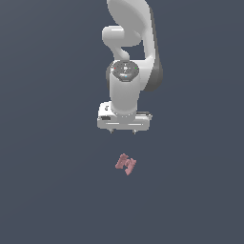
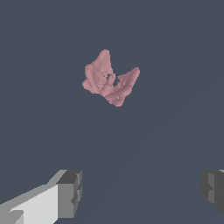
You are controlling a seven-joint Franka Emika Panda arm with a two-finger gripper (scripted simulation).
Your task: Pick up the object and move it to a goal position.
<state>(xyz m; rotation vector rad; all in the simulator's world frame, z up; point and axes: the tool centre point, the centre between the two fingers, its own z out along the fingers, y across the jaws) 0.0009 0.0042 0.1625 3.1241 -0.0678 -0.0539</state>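
Small pinkish-red irregular blocky piece point(image 1: 126, 164) with short prong-like projections lies alone on the flat, dark slate-grey desk point(image 1: 47, 190). Taking that piece as the landmark: in the exterior view the white Panda arm point(image 1: 127, 43) stands beyond it, and the arm's white pincer point(image 1: 122, 131) sits just beyond the piece in the picture, a strip of bare desk showing between the two. No contact between pincer and piece. Only two short dark fingertips show below the wide white pincer body in that view, set apart from each other. The wrist view confirms the spread: one grey finger pad point(image 2: 70, 192) on a white finger and a second grey pad point(image 2: 214, 190) stand far apart at opposite sides, with bare desk between them and nothing held. In the same view the piece point(image 2: 109, 81) appears well clear of both pads, not between them, and reads as two lumpy lobes joined at a narrow waist, prongs flaring outward. The piece looks much smaller than the pincer body. Whether the piece rests flat or tilted cannot be told.
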